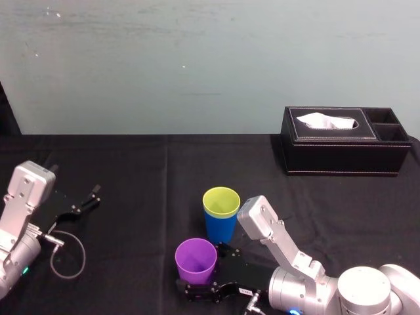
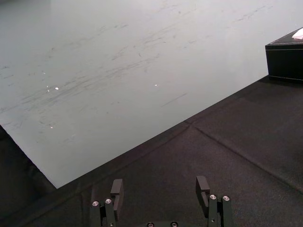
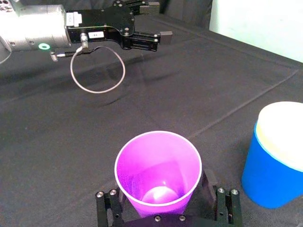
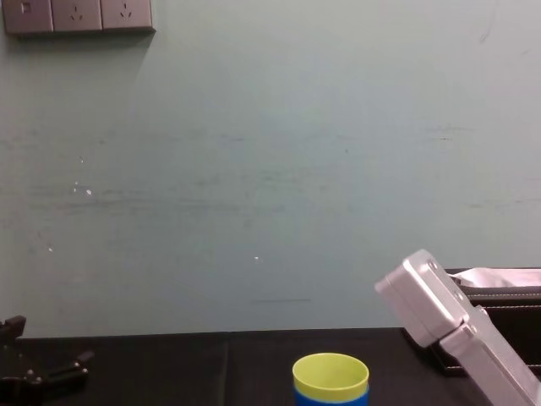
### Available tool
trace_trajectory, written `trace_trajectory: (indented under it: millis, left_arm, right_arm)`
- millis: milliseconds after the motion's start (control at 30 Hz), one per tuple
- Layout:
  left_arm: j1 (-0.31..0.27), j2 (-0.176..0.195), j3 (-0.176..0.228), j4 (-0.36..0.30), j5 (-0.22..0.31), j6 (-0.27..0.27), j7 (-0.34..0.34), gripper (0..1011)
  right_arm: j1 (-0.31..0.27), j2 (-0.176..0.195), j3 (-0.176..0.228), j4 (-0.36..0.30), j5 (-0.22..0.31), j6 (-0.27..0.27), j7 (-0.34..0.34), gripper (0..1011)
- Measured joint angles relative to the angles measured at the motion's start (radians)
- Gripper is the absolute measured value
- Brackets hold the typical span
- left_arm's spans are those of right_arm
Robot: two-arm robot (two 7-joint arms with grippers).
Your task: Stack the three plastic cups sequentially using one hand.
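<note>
I am counting three cups on the black surface (image 1: 131, 170). One purple cup (image 1: 195, 257) is standing alone. One yellow-green cup (image 1: 221, 201) is sitting inside one blue cup (image 1: 220, 231), with only its rim showing above the blue. That nested pair is standing close by, at about one o'clock from the purple cup.

I am working with two pincers. The right pincer (image 3: 164, 191) is open around the purple cup low on its wall, one finger on each side. The left pincer (image 2: 160, 188) is idling well apart at about nine o'clock from the cups, its fingers spread with nothing between them. One loop of grey cable (image 1: 69, 256) is hanging beside its wrist.

One black tissue box (image 1: 341, 157) is sitting at two o'clock near the pale wall (image 1: 197, 65), with one white tissue (image 1: 326, 121) poking out and two small compartments at its end. In the chest view the right arm's grey link (image 4: 435, 309) is covering part of that box. Three wall sockets (image 4: 78, 14) are showing high up.

Each pincer is carrying a small white label (image 3: 96, 34); I cannot read either one.
</note>
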Motion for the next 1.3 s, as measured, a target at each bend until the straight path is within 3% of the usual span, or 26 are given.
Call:
trace_trajectory:
  millis: [267, 467, 533, 700, 1067, 1300]
  left_arm:
    - [0.000, 0.000, 0.000, 0.000, 0.000, 0.000, 0.000, 1000]
    - [0.000, 0.000, 0.000, 0.000, 0.000, 0.000, 0.000, 1000]
    - [0.000, 0.000, 0.000, 0.000, 0.000, 0.000, 0.000, 1000]
    - [0.000, 0.000, 0.000, 0.000, 0.000, 0.000, 0.000, 1000]
    - [0.000, 0.000, 0.000, 0.000, 0.000, 0.000, 0.000, 1000]
    - [0.000, 0.000, 0.000, 0.000, 0.000, 0.000, 0.000, 1000]
  right_arm:
    - [0.000, 0.001, 0.000, -0.001, 0.000, 0.000, 0.000, 995]
    - [0.000, 0.002, 0.000, -0.002, 0.001, 0.000, 0.000, 886]
    - [-0.001, 0.002, -0.001, -0.002, 0.001, 0.000, 0.000, 792]
    - [-0.001, 0.002, -0.001, -0.002, 0.001, 0.000, 0.001, 717]
    - [-0.011, 0.015, 0.011, -0.031, 0.001, 0.003, -0.001, 707]
    - [-0.010, 0.043, 0.032, -0.105, -0.001, 0.039, -0.007, 707]
